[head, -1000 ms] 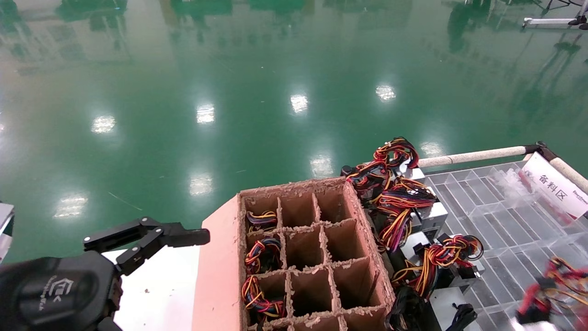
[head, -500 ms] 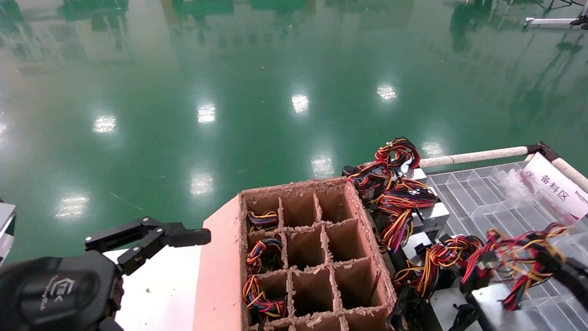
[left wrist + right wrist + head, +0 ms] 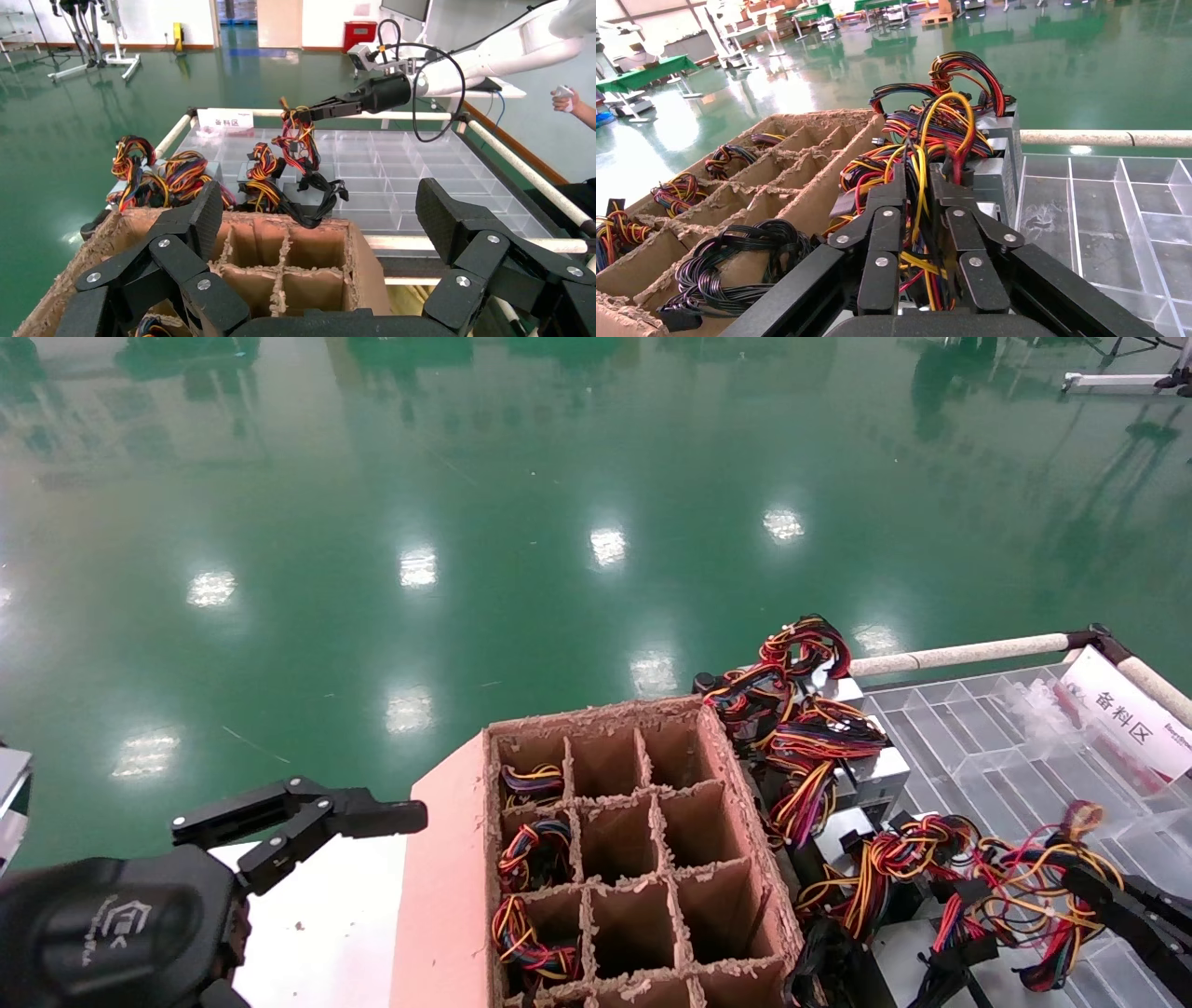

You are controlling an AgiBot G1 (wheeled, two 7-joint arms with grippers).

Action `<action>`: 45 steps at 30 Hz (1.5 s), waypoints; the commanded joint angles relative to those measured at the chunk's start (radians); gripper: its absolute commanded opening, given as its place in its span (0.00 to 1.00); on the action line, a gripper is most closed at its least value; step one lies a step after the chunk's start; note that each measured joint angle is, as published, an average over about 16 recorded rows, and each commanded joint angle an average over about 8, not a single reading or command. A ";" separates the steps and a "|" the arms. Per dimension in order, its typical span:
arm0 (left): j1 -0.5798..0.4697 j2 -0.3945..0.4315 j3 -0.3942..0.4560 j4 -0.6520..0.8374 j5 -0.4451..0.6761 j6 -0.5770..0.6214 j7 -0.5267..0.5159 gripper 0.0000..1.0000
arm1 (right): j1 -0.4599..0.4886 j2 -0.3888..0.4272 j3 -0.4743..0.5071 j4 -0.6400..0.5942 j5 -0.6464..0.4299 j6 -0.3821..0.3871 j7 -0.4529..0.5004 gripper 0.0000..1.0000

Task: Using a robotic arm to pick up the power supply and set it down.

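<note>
The right gripper [image 3: 918, 184] is clamped on the red, yellow and black wire bundle of the power supply [image 3: 1001, 980], whose grey metal box is seen low on the clear gridded tray [image 3: 941, 724], just beside the ragged-edged brown divided cardboard box [image 3: 643, 859]. The left gripper [image 3: 320, 232] is parked over the white surface [image 3: 317, 933], fingers spread wide.

The power supply [image 3: 987, 980] is grey metal, trailing red, yellow, orange and black wires [image 3: 1024, 887]. The divided cardboard box [image 3: 643, 859] is brown, the floor [image 3: 466, 523] glossy green.
</note>
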 commanded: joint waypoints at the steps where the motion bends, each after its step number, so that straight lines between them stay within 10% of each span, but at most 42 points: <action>1: 0.000 0.000 0.000 0.000 0.000 0.000 0.000 1.00 | -0.001 0.000 0.000 0.000 0.000 0.000 0.000 1.00; 16: 0.000 0.000 0.000 0.000 0.000 0.000 0.000 1.00 | -0.006 0.017 -0.002 0.026 -0.010 0.017 -0.013 1.00; 32: 0.000 0.000 0.000 0.000 0.000 0.000 0.000 1.00 | -0.108 0.250 -0.005 0.401 -0.014 0.164 0.007 1.00; 45: 0.000 0.000 0.000 0.001 -0.001 0.000 0.000 1.00 | -0.065 0.224 0.023 0.528 -0.076 0.185 0.100 1.00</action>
